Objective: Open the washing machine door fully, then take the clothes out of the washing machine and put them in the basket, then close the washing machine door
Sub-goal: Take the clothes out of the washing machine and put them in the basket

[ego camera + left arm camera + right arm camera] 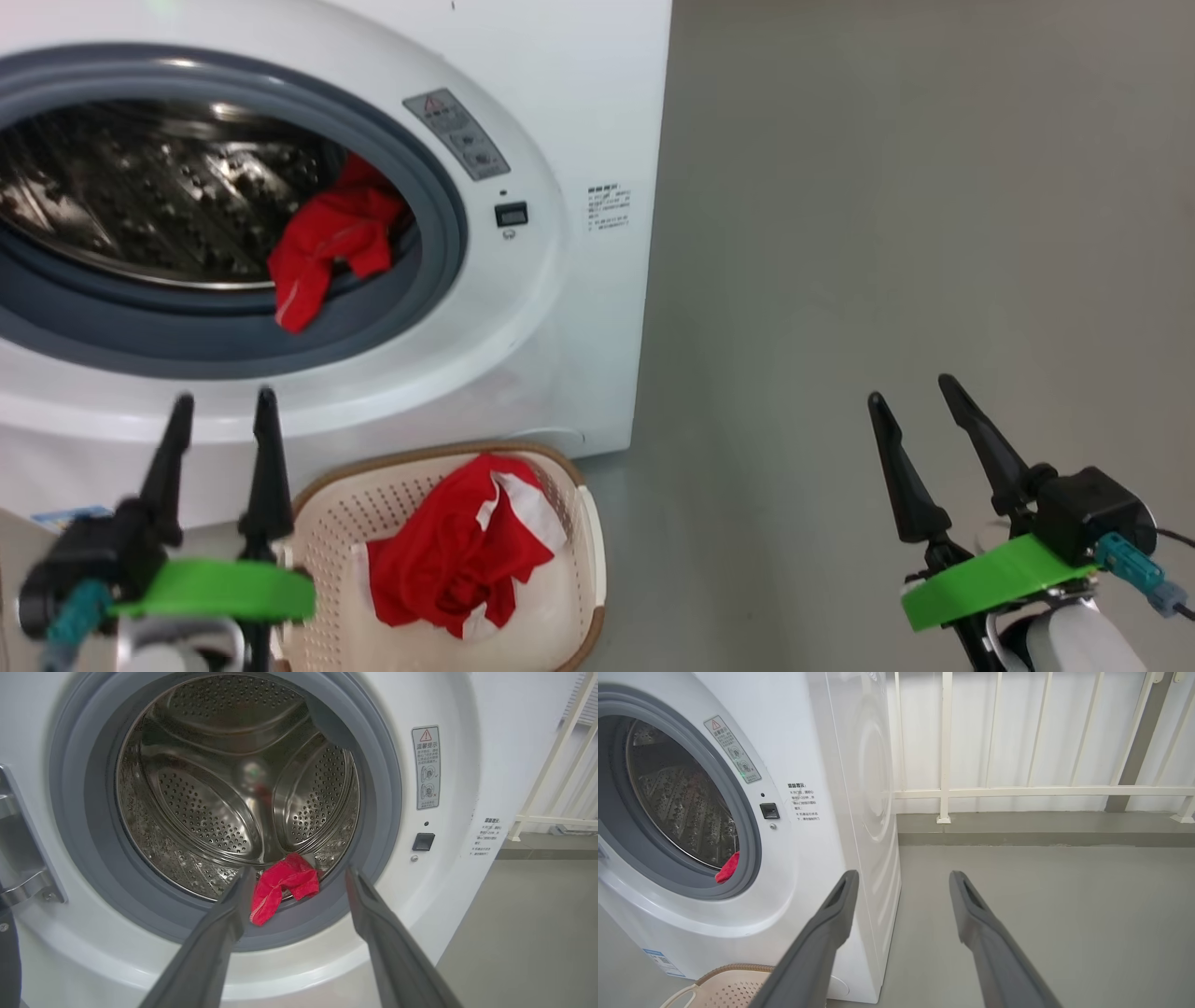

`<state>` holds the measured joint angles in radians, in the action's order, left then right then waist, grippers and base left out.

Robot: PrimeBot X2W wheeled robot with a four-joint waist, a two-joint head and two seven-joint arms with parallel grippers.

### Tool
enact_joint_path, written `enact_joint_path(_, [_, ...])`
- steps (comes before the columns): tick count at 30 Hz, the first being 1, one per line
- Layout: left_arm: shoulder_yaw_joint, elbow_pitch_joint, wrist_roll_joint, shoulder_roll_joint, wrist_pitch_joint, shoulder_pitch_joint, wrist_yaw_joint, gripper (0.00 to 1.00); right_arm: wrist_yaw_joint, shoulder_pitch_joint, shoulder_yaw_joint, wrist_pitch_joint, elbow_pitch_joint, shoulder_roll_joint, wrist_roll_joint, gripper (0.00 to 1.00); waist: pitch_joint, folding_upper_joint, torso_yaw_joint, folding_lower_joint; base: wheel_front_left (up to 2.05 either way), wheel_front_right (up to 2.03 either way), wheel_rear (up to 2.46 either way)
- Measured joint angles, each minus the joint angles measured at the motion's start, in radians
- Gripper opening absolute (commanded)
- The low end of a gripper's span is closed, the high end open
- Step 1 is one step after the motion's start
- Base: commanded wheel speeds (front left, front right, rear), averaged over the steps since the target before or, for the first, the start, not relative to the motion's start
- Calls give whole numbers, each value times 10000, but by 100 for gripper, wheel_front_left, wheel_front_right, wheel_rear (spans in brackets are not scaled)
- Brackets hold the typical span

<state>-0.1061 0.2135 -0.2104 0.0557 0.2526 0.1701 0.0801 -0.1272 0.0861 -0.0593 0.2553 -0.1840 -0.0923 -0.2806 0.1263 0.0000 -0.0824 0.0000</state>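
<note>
At drum [140,205] lip, red garment [327,247]; 2nd garment [448,560] in basket [336,532].

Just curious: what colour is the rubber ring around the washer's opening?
The rubber ring is grey-blue, clearest in the left wrist view.

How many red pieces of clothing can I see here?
2: a red piece hanging from the washing machine drum, a red bundle in the basket; the bundle may hide more.
</note>
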Motion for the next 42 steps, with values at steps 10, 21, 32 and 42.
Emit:
enact_joint_path(10, [-226,2069,-215,477,0,3023,102,100,0,945,-222,0,100,-21,0,100,1339,0,-32,0,0,0,0])
enact_joint_path(21, [-437,4642,-654,1262,13,6820,351,100,0,1991,-470,0,203,-29,0,100,3198,0,-347,0,0,0,0])
enact_joint_path(32, [272,7380,-1440,1852,-1513,9076,441,100,-2,2477,-1101,0,151,-33,-81,100,4257,0,-810,0,0,0,0])
enact_joint_path(42, [1103,8997,-1868,2708,-3499,9961,447,100,-2,2485,-1601,0,65,-151,-359,100,4333,0,-1216,0,0,0,0])
